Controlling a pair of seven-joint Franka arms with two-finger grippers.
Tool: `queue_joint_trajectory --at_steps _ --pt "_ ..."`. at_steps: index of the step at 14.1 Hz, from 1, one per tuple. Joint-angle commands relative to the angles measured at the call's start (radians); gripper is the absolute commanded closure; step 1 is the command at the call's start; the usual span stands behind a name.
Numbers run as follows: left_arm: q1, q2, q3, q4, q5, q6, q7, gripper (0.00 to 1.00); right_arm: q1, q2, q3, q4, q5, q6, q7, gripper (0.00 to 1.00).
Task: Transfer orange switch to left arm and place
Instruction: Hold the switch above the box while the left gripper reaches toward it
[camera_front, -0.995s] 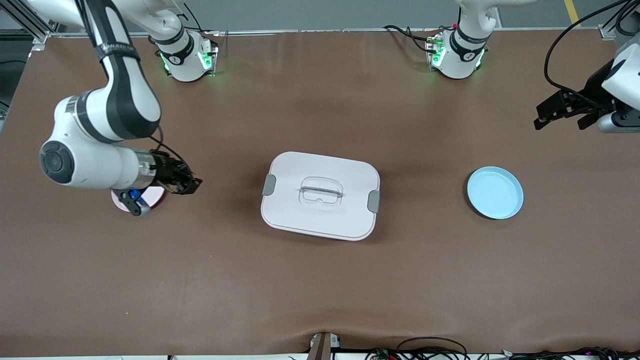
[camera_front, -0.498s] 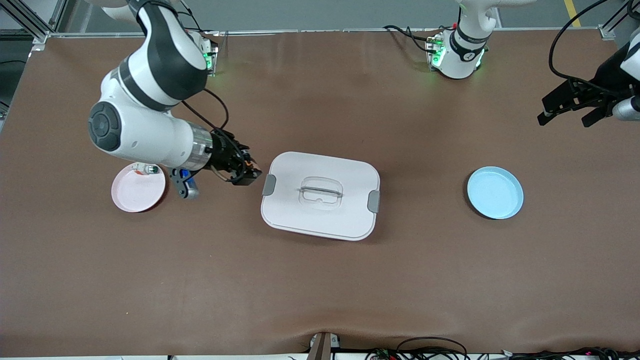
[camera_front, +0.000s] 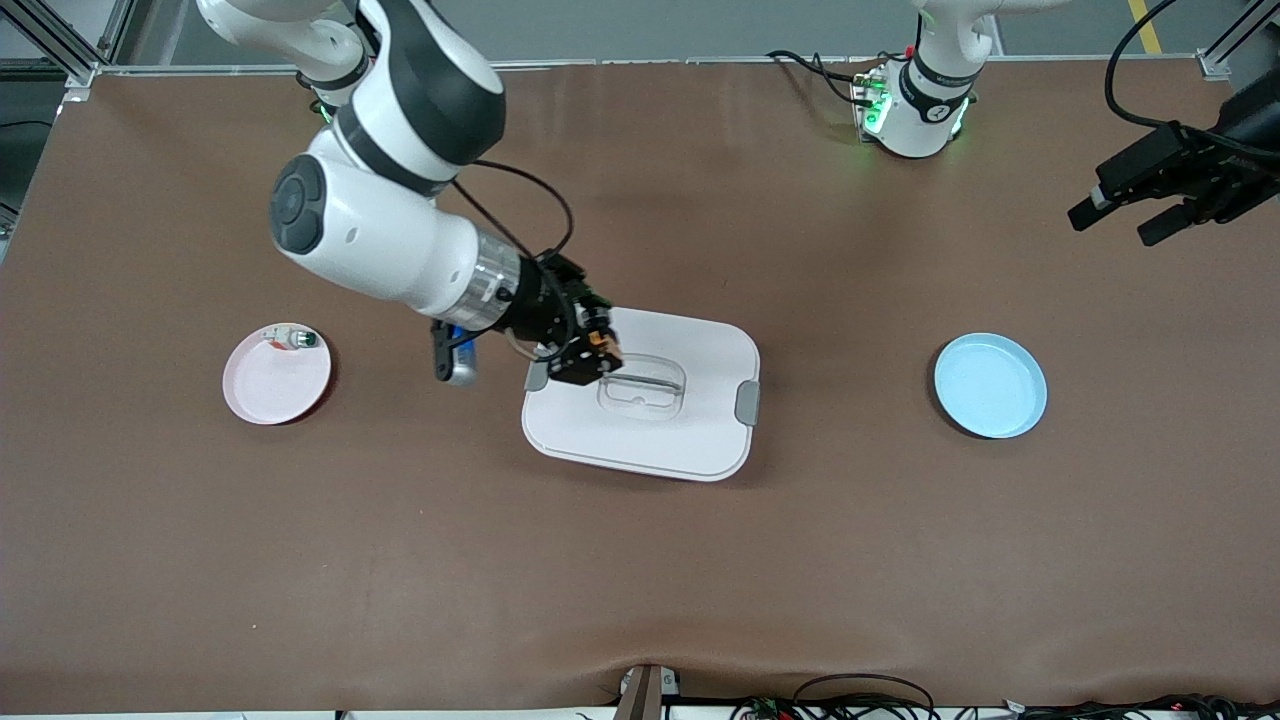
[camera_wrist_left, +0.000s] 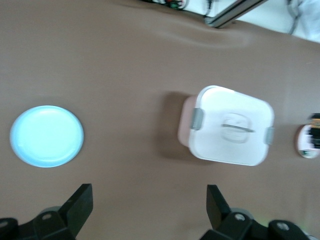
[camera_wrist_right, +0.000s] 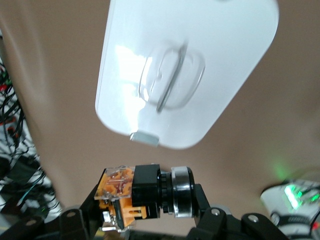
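Note:
My right gripper (camera_front: 585, 355) is shut on the orange switch (camera_front: 598, 343), a small black part with an orange end, and holds it in the air over the box's edge toward the right arm's end. The right wrist view shows the switch (camera_wrist_right: 145, 192) clamped between the fingers above the box (camera_wrist_right: 190, 65). The box (camera_front: 690, 420) is white with grey clips and sits mid-table; it also shows in the left wrist view (camera_wrist_left: 227, 125). My left gripper (camera_front: 1140, 205) is open and empty, raised over the left arm's end of the table.
A pink plate (camera_front: 275, 385) with a small white-and-green component (camera_front: 288, 339) lies toward the right arm's end. A blue plate (camera_front: 990, 385) lies toward the left arm's end and shows in the left wrist view (camera_wrist_left: 46, 136).
My right gripper has risen from over the pink plate and carried the orange switch sideways to over the box's edge. My left gripper has shifted slightly upward in view.

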Motion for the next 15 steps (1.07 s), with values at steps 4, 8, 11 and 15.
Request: queue_joint_trajectory --at_steps 4,8,11,15 --pt "-0.006 0.015 0.001 0.014 -0.163 -0.023 0.008 0.00 0.054 0.168 -0.010 0.247 0.073 0.079 0.240 1.00" --pt "-0.020 0.077 -0.007 0.012 -0.325 -0.017 0.008 0.00 0.048 0.169 0.045 0.250 0.073 0.077 0.298 1.00" --pt "-0.057 0.122 -0.028 0.014 -0.379 0.052 0.022 0.00 0.057 0.185 0.045 0.287 0.073 0.083 0.337 1.00" --pt "-0.118 0.190 -0.062 0.017 -0.381 0.173 0.023 0.00 0.066 0.199 0.045 0.300 0.073 0.096 0.348 1.00"
